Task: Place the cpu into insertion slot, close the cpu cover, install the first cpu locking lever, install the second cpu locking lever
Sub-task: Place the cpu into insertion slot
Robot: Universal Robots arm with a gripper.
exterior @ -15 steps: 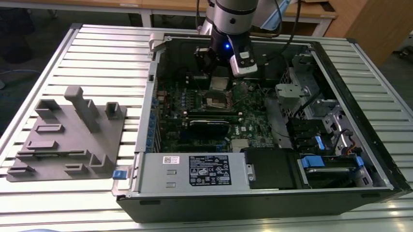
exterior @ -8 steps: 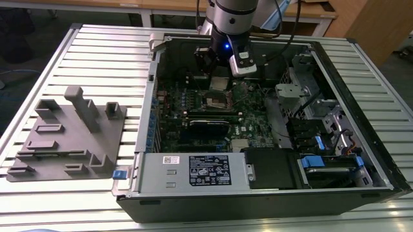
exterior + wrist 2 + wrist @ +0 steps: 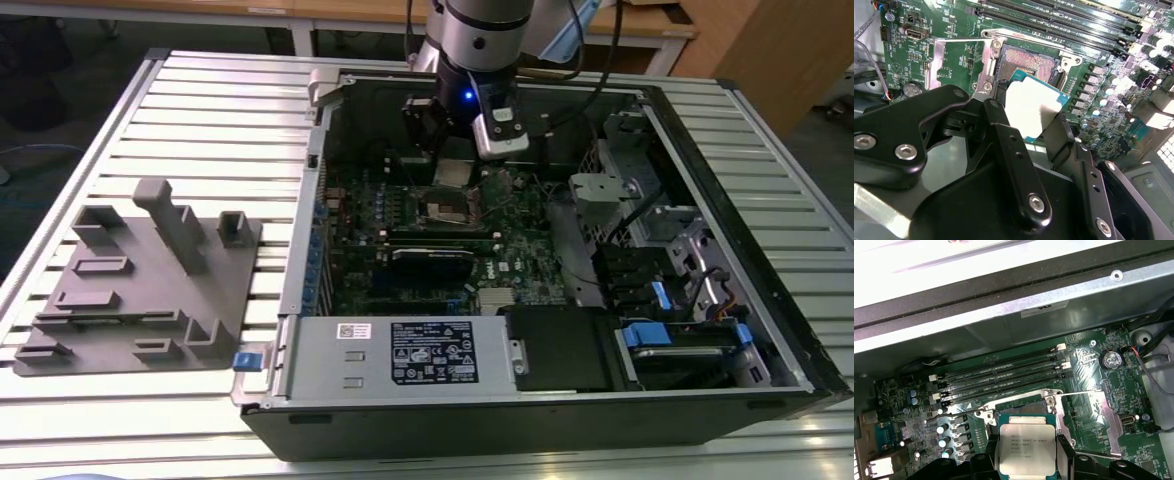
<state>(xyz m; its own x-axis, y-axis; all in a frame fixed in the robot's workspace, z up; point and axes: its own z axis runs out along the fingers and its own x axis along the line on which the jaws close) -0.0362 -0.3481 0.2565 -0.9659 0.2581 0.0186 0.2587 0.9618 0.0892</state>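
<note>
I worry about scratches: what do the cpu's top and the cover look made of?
The cpu: its top looks like matte silver-grey metal, dull in the first wrist view; its rim looks like green board. The cover: probably thin sheet metal, with a bright silvery finish that catches glare.

Slatted silver metal table [image 3: 200, 110] under my work. Two things lie directly on it. An open black computer case [image 3: 534, 425] lies flat toward the exterior view's right. Near its left side sits a grey moulded fixture [image 3: 147, 290] with upright posts.
</note>
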